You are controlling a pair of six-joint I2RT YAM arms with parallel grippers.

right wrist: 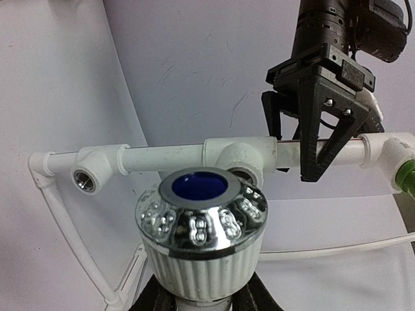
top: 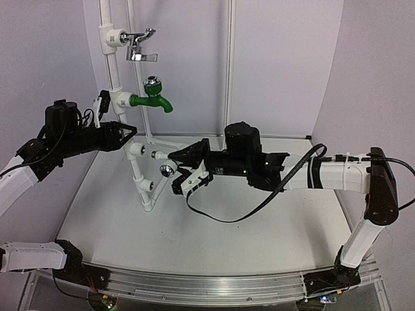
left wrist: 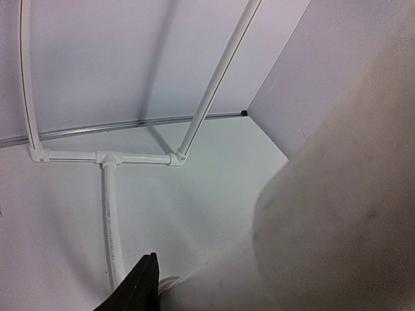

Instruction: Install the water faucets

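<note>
One white water faucet (top: 165,170) with a shiny chrome knob is held in my right gripper (top: 176,163), close to the upper open tee socket (top: 136,150) of the white pipe frame. In the right wrist view the knob (right wrist: 200,220), with its blue centre, fills the foreground between my right gripper's (right wrist: 201,297) jaws, just in front of that socket (right wrist: 241,170). A second open socket (right wrist: 87,179) lies left of it. My left gripper (top: 128,132) clamps the sloping white pipe (right wrist: 168,157) above the sockets. It also shows in the right wrist view (right wrist: 310,139).
A green-bodied tap (top: 150,98) and an all-chrome lever tap (top: 139,45) sit higher on the upright pipe. The frame's base pipes (left wrist: 110,214) lie on the white table. Purple walls close in behind and at both sides. A black cable (top: 227,214) trails from the right arm.
</note>
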